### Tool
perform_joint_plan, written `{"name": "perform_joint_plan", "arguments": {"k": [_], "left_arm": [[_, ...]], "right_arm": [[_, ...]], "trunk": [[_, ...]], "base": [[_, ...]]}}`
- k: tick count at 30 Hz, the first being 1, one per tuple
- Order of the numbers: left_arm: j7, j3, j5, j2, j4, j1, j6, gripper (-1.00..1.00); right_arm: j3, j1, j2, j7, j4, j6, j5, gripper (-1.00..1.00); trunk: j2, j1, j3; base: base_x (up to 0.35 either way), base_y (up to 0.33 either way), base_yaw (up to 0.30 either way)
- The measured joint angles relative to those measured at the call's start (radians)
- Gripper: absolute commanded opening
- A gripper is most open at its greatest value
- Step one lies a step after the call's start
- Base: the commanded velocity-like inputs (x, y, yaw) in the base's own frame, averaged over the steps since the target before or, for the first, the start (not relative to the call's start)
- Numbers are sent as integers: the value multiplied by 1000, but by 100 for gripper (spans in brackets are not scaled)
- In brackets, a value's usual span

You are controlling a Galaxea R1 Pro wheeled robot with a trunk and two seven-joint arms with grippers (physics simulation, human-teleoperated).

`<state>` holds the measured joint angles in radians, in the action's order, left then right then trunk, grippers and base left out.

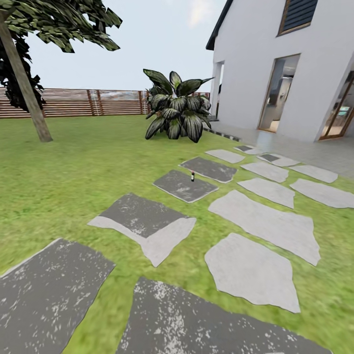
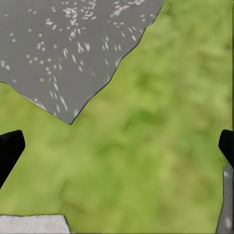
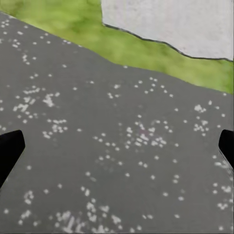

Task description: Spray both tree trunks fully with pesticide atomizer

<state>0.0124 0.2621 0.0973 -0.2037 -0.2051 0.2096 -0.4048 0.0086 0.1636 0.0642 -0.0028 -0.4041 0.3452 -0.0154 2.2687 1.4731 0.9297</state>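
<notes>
From my head camera, the pesticide atomizer (image 1: pixel 192 175) appears as a small upright bottle, dark with a red top and a pale label, standing at the far edge of a dark grey stepping stone (image 1: pixel 184 186), at about 12 o'clock from me and well away across the lawn (image 1: pixel 88 167); whether it holds anything I cannot tell at this range. A leaning tree trunk (image 1: pixel 25 83) stands at 10 o'clock before the slatted fence (image 1: pixel 98 102), a broad-leaved shrub (image 1: pixel 177 109) at 12 o'clock, and the white house (image 1: pixel 275 64) at 2 o'clock. My left gripper (image 2: pixel 117 148) has its jaws spread wide over grass, empty. My right gripper (image 3: pixel 117 148) is likewise spread wide and empty above a speckled dark stone (image 3: pixel 107 161).
</notes>
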Motion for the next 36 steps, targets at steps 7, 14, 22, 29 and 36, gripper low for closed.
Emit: {"name": "perform_joint_plan", "arguments": {"k": [7,14,22,29,36], "left_arm": [[0,0,0,0,0,0,0,100],[0,0,0,0,0,0,0,100],[0,0,0,0,0,0,0,100],[0,0,0,0,0,0,0,100],[0,0,0,0,0,0,0,100]], "right_arm": [[0,0,0,0,0,0,0,100],[0,0,0,0,0,0,0,100],[0,0,0,0,0,0,0,100],[0,0,0,0,0,0,0,100],[0,0,0,1,0,0,0,100]], "trunk": [[0,0,0],[0,0,0],[0,0,0],[0,0,0],[0,0,0]], "base": [[338,0,0],[338,0,0],[338,0,-2],[338,0,-192],[338,2,-294]]}}
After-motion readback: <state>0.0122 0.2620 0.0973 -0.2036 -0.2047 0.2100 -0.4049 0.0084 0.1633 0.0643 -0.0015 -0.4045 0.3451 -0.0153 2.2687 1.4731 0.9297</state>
